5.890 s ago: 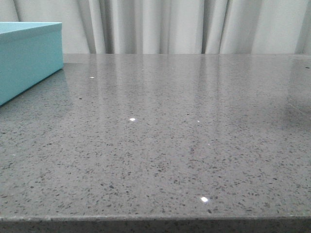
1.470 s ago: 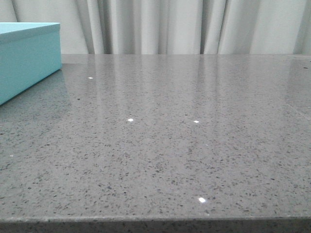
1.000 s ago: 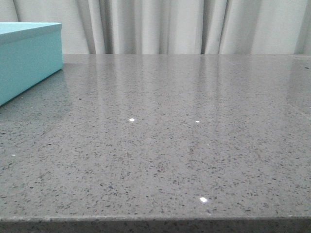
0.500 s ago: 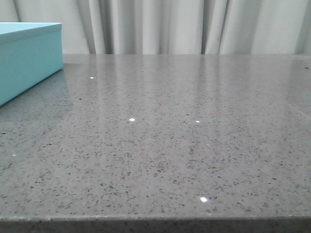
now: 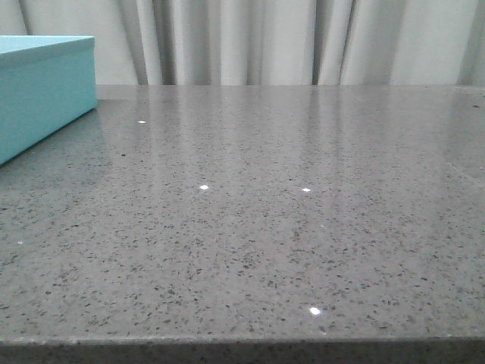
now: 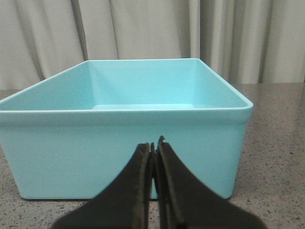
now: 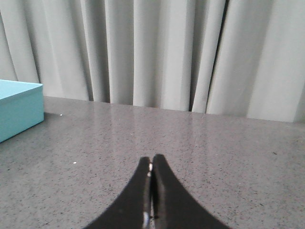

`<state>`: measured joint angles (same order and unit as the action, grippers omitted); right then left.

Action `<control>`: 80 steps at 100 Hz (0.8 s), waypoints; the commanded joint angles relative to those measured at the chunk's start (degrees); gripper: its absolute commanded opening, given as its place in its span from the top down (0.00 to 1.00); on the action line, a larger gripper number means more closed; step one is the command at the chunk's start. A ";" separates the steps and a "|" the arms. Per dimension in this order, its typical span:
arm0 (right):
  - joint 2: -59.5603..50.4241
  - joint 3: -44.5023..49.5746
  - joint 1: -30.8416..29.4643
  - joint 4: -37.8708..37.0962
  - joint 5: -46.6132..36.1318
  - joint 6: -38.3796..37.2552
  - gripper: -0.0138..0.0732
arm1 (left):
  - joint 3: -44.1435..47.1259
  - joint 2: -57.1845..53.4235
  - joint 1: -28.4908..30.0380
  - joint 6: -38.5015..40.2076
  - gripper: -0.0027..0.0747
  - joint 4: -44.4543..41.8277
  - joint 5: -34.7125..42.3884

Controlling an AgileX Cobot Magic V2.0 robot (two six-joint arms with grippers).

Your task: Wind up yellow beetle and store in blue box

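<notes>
Nothing moved | one blue box (image 6: 119, 162), open-topped | left end effector (image 6: 153, 148) closed, empty | right end effector (image 7: 151, 164) closed, empty

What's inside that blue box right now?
Nothing visible: the blue box is open, showing bare inner walls and a strip of bare floor at the far end. Its near wall hides the rest of the floor, so something small could lie there.

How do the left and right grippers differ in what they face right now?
The left gripper points at the blue box wall close ahead; the right gripper faces bare table, the box off to one side. Both are shut and hold nothing.
</notes>
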<state>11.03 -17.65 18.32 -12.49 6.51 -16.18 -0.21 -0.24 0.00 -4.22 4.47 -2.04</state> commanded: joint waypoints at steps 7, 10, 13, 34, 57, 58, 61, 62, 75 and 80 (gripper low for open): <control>-0.43 2.26 -5.07 9.22 -9.18 9.67 0.92 | 2.42 -1.84 -0.36 0.41 0.99 0.29 4.57; -0.48 2.77 -5.87 9.22 -9.18 9.67 0.92 | 2.42 -1.84 -0.36 0.41 0.99 0.29 4.57; -0.48 3.29 -6.70 9.22 -9.00 9.67 0.92 | 2.42 -1.84 -0.36 0.41 0.99 0.29 4.57; -2.84 8.17 -13.35 9.22 -9.56 9.29 0.92 | 2.42 -1.84 -0.36 0.41 0.99 0.29 4.57; -8.78 17.24 -17.41 8.88 -11.44 3.24 0.92 | 2.42 -1.84 -0.36 0.41 0.99 0.29 4.57; -8.97 17.51 -17.54 8.80 -11.53 3.09 0.92 | 2.42 -1.84 -0.36 0.41 0.99 0.29 4.57; -9.71 18.28 -17.65 8.64 -11.50 2.86 0.92 | 2.42 -1.84 -0.36 0.41 0.99 0.29 4.57; -10.11 18.22 -17.72 8.64 -10.50 2.86 0.92 | 2.42 -1.84 -0.36 0.41 0.99 0.29 4.57; -12.84 18.18 -17.77 7.73 -6.97 2.97 0.92 | 2.42 -1.84 -0.36 0.41 0.99 0.29 4.57; -12.77 18.18 -17.77 7.54 -6.51 2.97 0.92 | 2.42 -1.84 -0.36 0.41 0.99 0.29 4.57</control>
<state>-0.55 1.52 1.02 -3.90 3.09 -12.93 -0.21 -0.24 0.00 -4.22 4.47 -2.07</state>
